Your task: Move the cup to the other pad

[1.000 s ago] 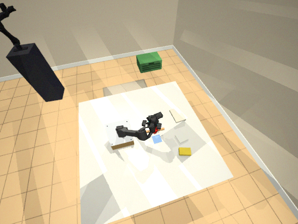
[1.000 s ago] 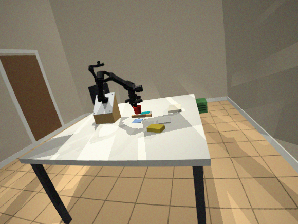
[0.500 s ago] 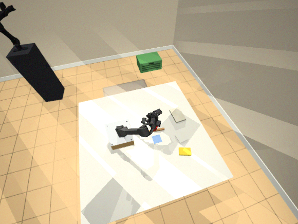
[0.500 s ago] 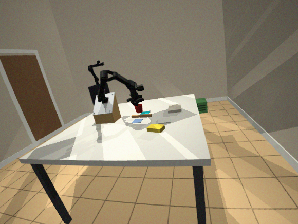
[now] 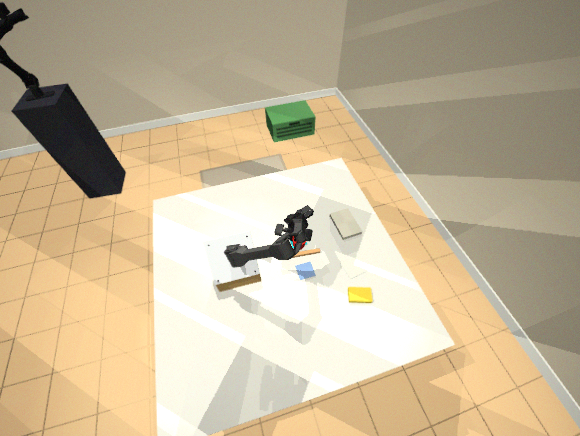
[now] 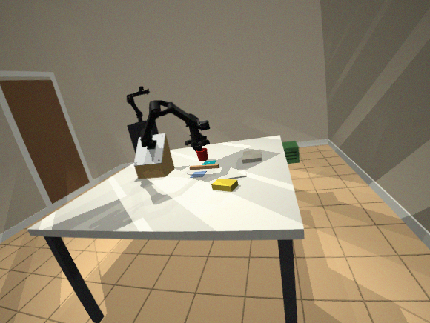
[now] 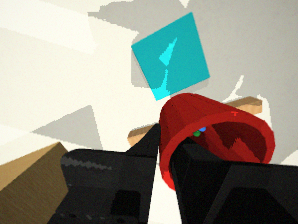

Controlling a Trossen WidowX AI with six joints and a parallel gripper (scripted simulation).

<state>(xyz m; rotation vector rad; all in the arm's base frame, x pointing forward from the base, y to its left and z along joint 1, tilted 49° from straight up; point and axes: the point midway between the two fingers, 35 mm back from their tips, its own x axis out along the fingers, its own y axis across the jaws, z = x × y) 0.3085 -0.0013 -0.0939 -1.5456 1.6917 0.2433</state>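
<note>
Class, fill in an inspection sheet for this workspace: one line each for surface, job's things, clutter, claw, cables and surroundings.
Surface: white table, streaked with light and shadow.
Job's things: red cup held above the table, marbles inside; teal pad ahead of the cup; blue pad lying flat.
Clutter: yellow block, grey block, wooden strip, wooden stand under the arm's base.
Claw: claw shut on the cup's rim.
Cables: nothing seen.
Surroundings: green crate on the tiled floor, brown door, dark post.
</note>
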